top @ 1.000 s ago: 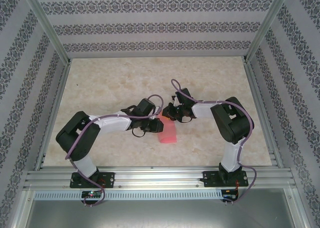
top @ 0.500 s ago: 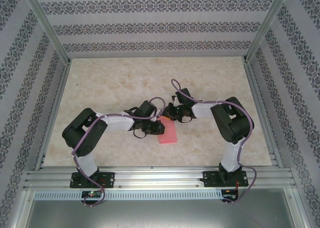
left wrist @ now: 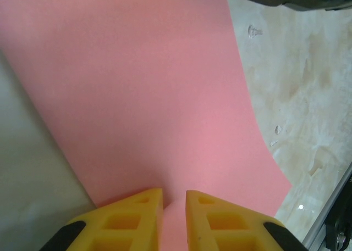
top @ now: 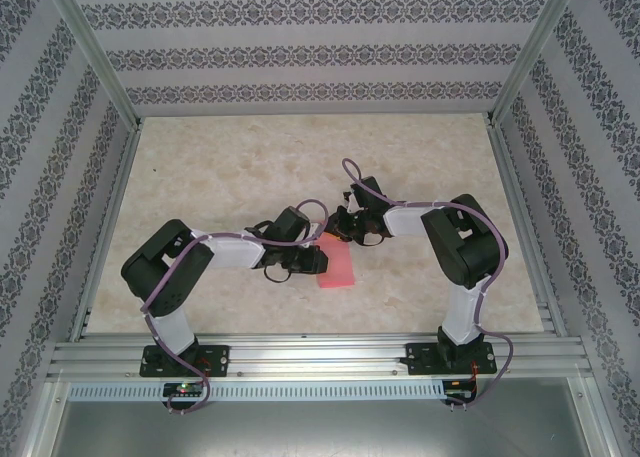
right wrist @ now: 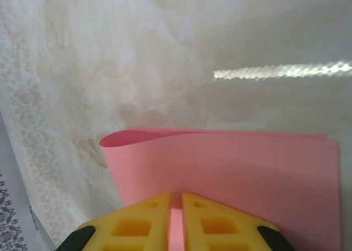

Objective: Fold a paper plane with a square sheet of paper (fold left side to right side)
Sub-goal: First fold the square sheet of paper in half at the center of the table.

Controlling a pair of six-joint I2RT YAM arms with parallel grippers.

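Centrally, pink paper [top: 340, 271]; marbled tabletop [top: 230, 167]; patterned walls [top: 310, 57].

The square sheet of paper [left wrist: 148, 97] is thin, smooth and matt, a plain salmon-pink. The bench [right wrist: 165, 59] has a pale marble-look top, smooth, with a slight sheen that catches a bright glare streak. The left gripper [left wrist: 174, 201] and right gripper [right wrist: 176, 202] have moulded matt yellow plastic fingers. Brushed metal rails [top: 320, 355] line the bench's near edge.
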